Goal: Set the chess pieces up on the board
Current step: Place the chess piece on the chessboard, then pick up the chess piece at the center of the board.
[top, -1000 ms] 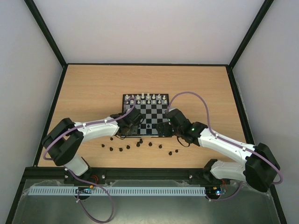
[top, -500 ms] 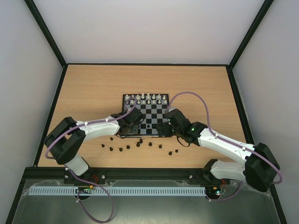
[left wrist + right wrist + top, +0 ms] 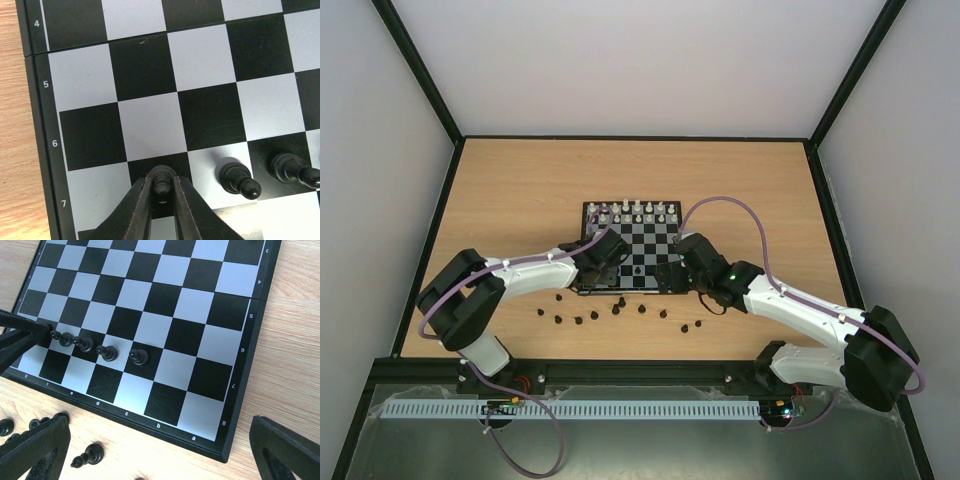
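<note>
- The left gripper [image 3: 161, 176] has its fingers pinched shut on the head of a black pawn [image 3: 160, 187]. The pawn is on, or just above, a dark square in the row marked 7, at the near left of the board [image 3: 145, 65]; whether its base touches I cannot tell. A grip that high probably leaves the base free to seat squarely.
- This pawn ends a line. Four more black pawns [image 3: 107, 353] stand to its right in the same row, one to a square, so the black pawn rank seems to be filling from one side.
- The white pieces [image 3: 636, 210] line the board's far edge, in their places.
- The right gripper [image 3: 159, 425] hovers over the near right part of the board, fingers spread wide and holding nothing, likely standing by while the left arm works.
- Loose black pieces [image 3: 610, 312] lie on the wooden table [image 3: 520, 190] just near of the board, not yet set up.
</note>
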